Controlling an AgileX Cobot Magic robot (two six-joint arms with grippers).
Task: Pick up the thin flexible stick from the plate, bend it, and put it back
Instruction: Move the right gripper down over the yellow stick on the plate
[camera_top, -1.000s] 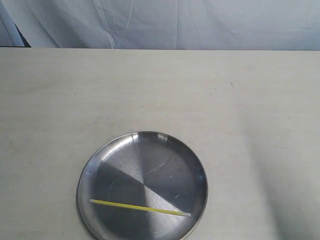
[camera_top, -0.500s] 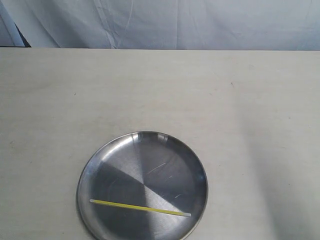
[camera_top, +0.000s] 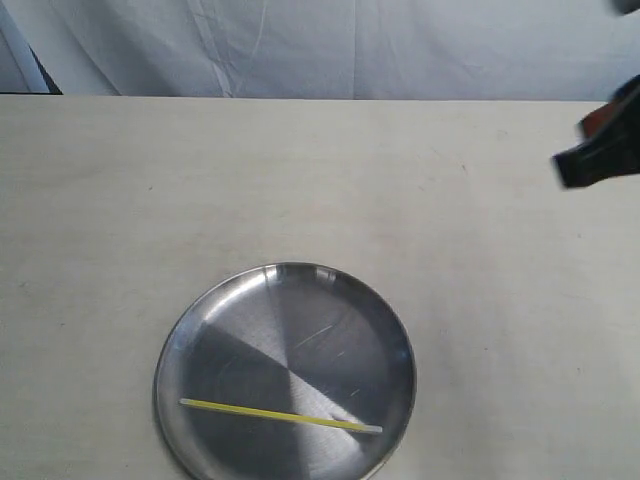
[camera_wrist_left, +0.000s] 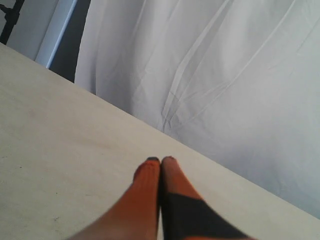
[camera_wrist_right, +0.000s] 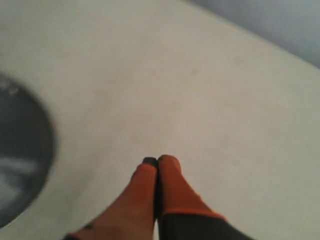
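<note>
Pale table (camera_top: 300, 180) bears plate (camera_top: 300, 330), stick (camera_top: 280, 414) across it (flat); right gripper (camera_wrist_right: 157, 161) seemingly closed.

Stick (camera_top: 280, 415) in plate (camera_top: 300, 310), btm ctr

- A pale beige, matt, flat tabletop (camera_top: 300, 180) with faint specks and scuffs filled most of the exterior view and ended at a straight far edge.
- 1 round, shallow, shiny grey brushed-steel plate (camera_top: 300, 320) with a raised rim rested directly on it, near the front, slightly left of the middle.
</note>
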